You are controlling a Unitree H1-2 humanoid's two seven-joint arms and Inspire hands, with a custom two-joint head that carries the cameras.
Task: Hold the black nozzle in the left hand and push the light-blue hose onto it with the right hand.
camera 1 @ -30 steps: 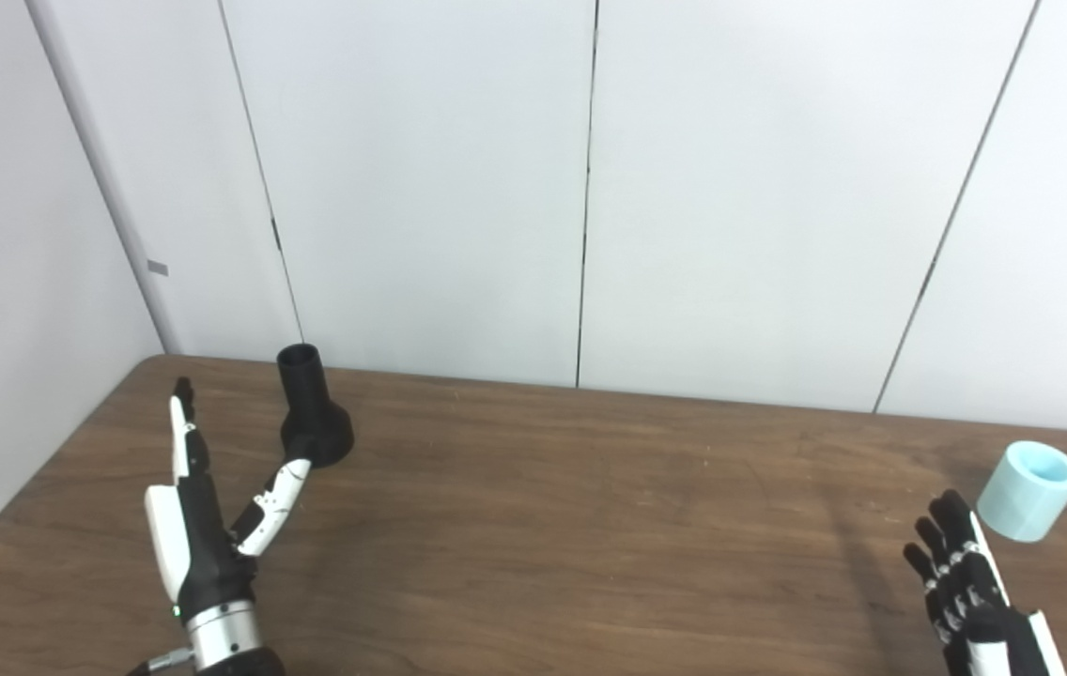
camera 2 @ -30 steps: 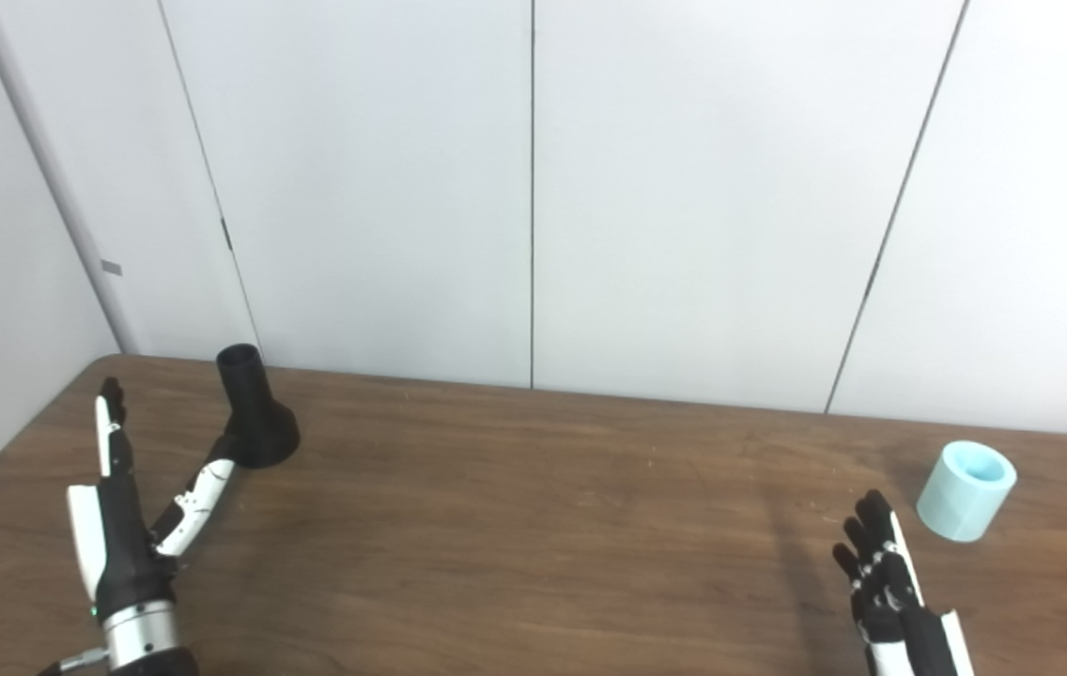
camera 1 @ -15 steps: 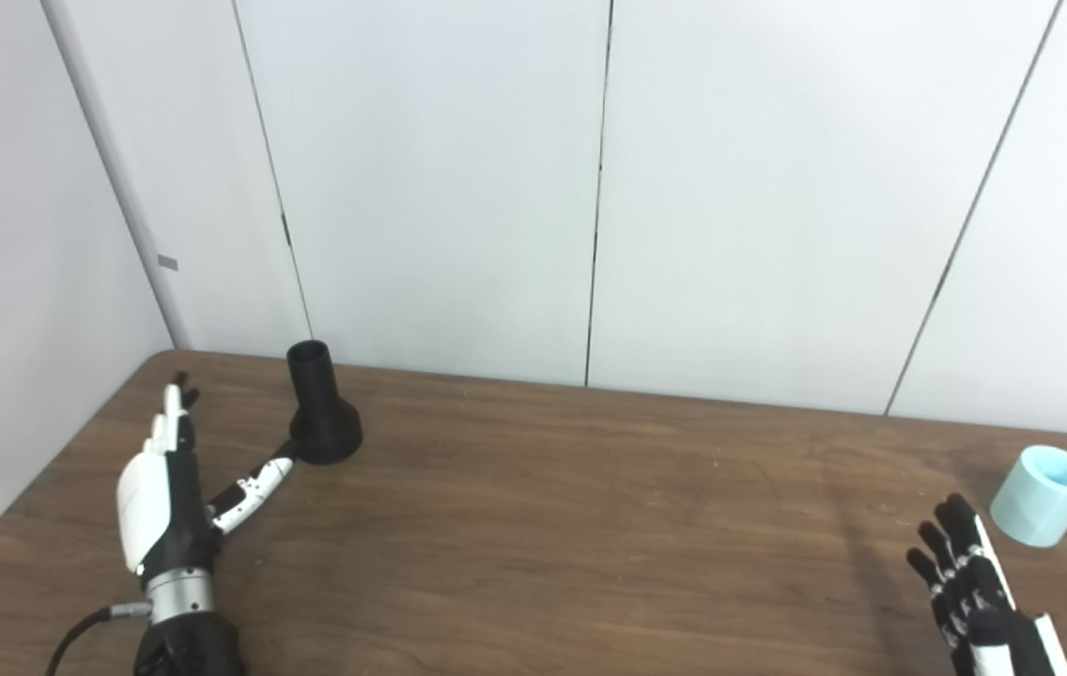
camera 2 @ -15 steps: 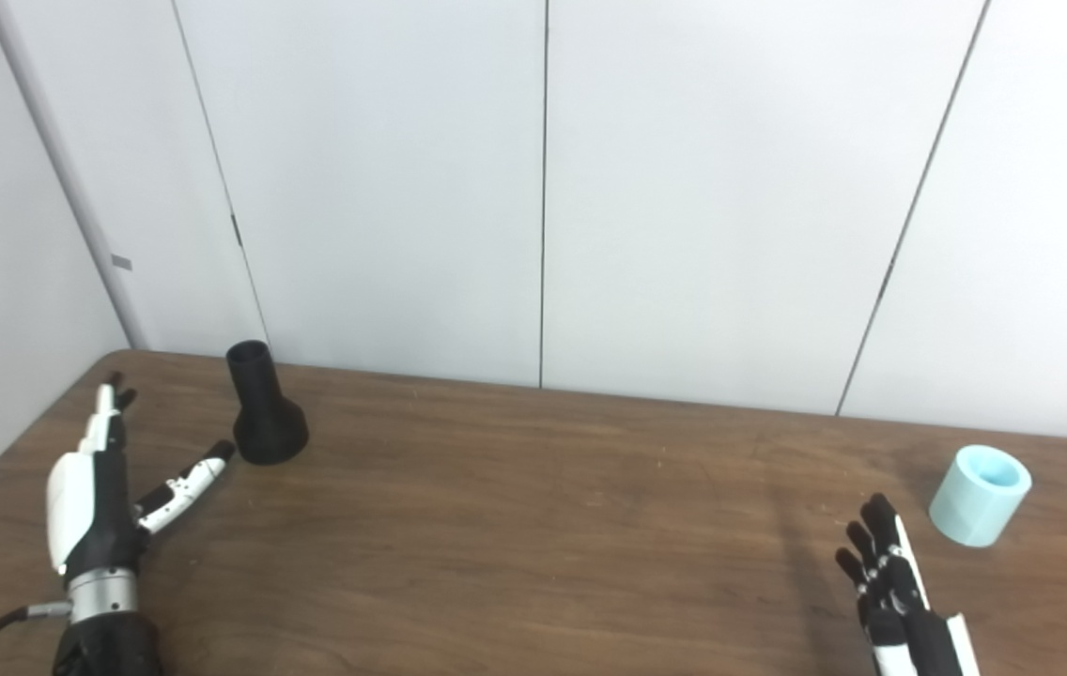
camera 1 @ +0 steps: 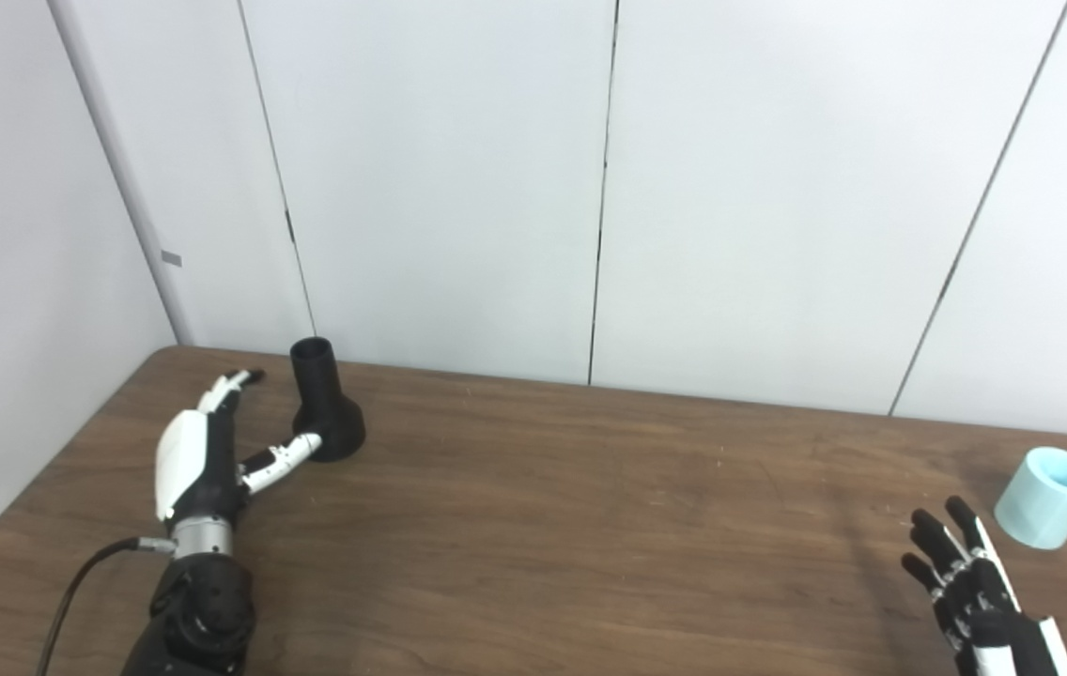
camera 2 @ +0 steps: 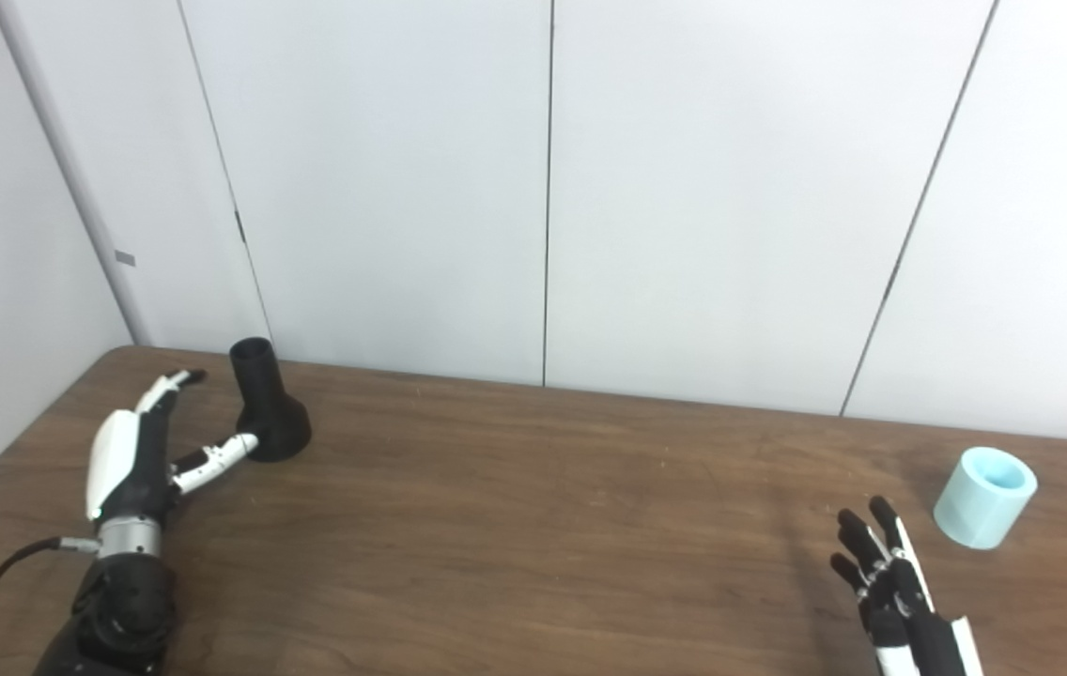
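The black nozzle [camera 1: 324, 413] stands upright on its flared base at the table's back left, also in the right eye view [camera 2: 267, 404]. My left hand [camera 1: 205, 453] is open just left of it, thumb tip at the base, fingers stretched toward the neck without closing on it. The light-blue hose piece [camera 1: 1049, 496], a short open cylinder, stands at the far right, seen too in the right eye view [camera 2: 984, 496]. My right hand [camera 1: 970, 587] is open and empty near the front right, a short way left of and nearer than the hose.
The brown wooden table [camera 1: 571, 526] meets white wall panels [camera 1: 590, 188] along its back edge. The nozzle stands close to that wall and the table's back left corner. A cable [camera 1: 73, 601] runs from my left forearm.
My left hand has moved forward and right toward the nozzle, its thumb now at the base. The right hand has barely moved. The camera shifted slightly.
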